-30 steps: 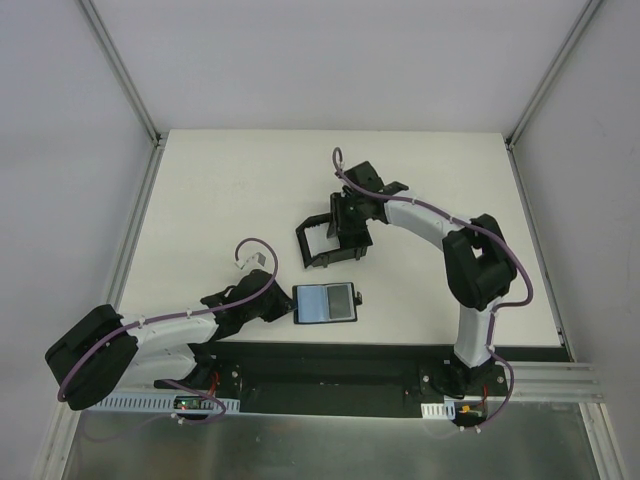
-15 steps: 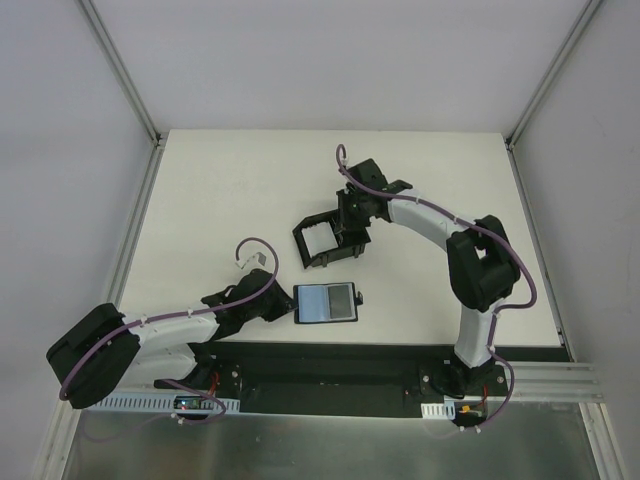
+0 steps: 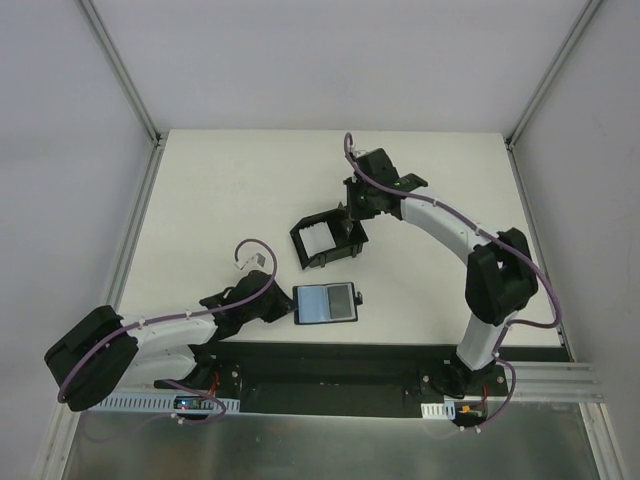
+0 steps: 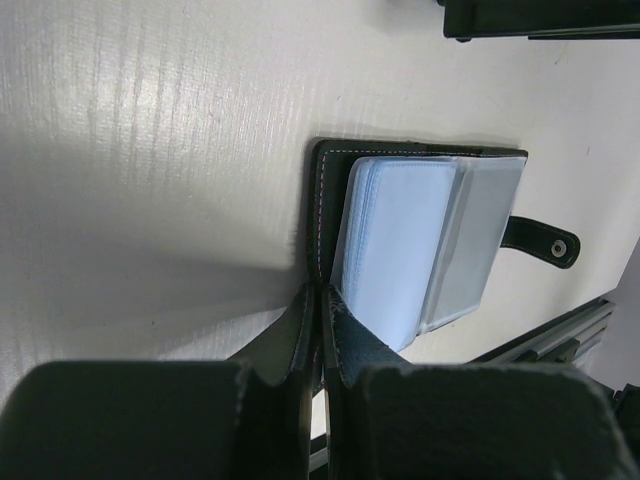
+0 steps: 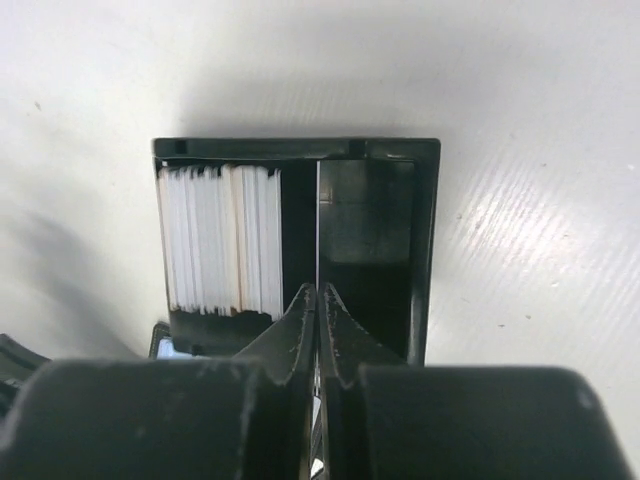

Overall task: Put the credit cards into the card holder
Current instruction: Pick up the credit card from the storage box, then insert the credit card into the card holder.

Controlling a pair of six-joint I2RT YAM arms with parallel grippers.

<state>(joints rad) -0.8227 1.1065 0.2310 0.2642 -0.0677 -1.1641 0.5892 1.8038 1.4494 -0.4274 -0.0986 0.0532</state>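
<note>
The card holder (image 3: 326, 303) lies open near the front edge, bluish-grey sleeves (image 4: 420, 245) facing up and snap tab (image 4: 540, 240) to the right. My left gripper (image 3: 284, 307) (image 4: 320, 297) is shut on its black left edge. The credit cards (image 5: 218, 238) (image 3: 318, 237) stand as a white stack in the left half of a black box (image 5: 426, 250). Over that box my right gripper (image 5: 319, 290) (image 3: 352, 213) is shut on one thin card (image 5: 318, 220), seen edge-on as a pale line.
The black open-topped box (image 3: 303, 249) sits mid-table, just beyond the card holder. Aluminium frame rails (image 3: 135, 230) run along both table sides. The arm bases sit on a dark strip (image 3: 330, 370) along the near edge.
My right gripper has closed its fingers on a card and the arm has drawn back toward the far right, above the box. The left arm has stayed put.
</note>
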